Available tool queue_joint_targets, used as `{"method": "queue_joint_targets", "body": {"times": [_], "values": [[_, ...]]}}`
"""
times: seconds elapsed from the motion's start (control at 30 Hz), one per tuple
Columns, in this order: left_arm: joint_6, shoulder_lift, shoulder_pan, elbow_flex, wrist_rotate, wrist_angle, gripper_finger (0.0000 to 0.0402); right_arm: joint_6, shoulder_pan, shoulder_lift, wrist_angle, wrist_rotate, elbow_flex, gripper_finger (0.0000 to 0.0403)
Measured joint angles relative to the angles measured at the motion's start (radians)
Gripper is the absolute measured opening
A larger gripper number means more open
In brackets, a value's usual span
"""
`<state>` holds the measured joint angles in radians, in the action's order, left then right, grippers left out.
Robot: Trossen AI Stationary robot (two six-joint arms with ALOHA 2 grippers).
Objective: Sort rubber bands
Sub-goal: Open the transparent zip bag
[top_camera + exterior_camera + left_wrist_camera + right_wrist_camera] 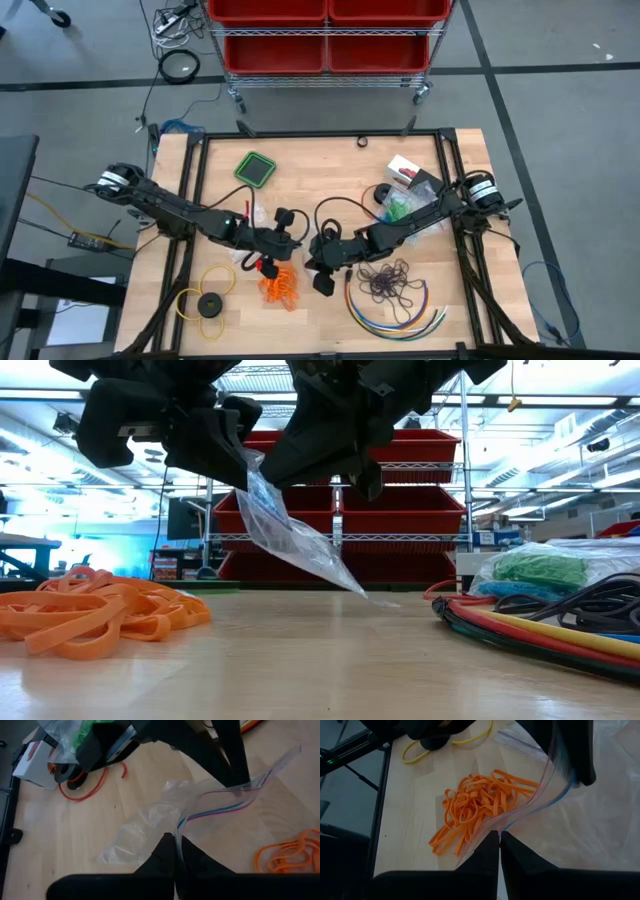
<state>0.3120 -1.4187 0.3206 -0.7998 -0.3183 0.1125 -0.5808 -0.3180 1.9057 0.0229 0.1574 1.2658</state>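
Near the front middle of the pale wooden table (330, 330) lies a loose heap of flat orange rubber bands (279, 287), tangled loops overlapping one another; in the low view (95, 615) the heap runs off the frame's edge. A separate scatter of thin dark purple rubber bands (391, 281) lies well to the right of it, ringed on its front side by long curved multicoloured cables (395, 312). Bright green rubber bands (401, 209) sit farther back on the right inside a crumpled clear bag, only partly visible behind the right arm.

Just above and beside the orange heap both arms meet over a thin, clear plastic zip bag (200, 815) with a blue and pink seal line, wrinkled and hanging slack. The left pincer (176, 854) is pressed together on one edge of that bag's mouth. The right pincer (499, 839) is likewise closed on the bag's edge, with the orange bands showing right behind the film. In the low view the bag (290, 535) slopes down from the dark arm bodies until its corner touches the table; the fingertips themselves are hidden there by the housings. The bag is empty.

Farther out, a large yellow ring with a black disc (207, 303) rests at the front left, a green square lidded container (256, 168) at the back, and a white and red box (404, 167) at the back right. Beyond the table stands a wire rack of red plastic bins (325, 30).
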Motion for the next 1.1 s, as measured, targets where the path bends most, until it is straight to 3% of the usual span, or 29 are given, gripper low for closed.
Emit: {"method": "queue_joint_targets", "body": {"times": [1.1], "values": [[-0.002,0.003,0.0,-0.009,0.068,-0.129,0.001,0.0,0.0,0.0,-0.053,0.0,0.0,0.0011]]}}
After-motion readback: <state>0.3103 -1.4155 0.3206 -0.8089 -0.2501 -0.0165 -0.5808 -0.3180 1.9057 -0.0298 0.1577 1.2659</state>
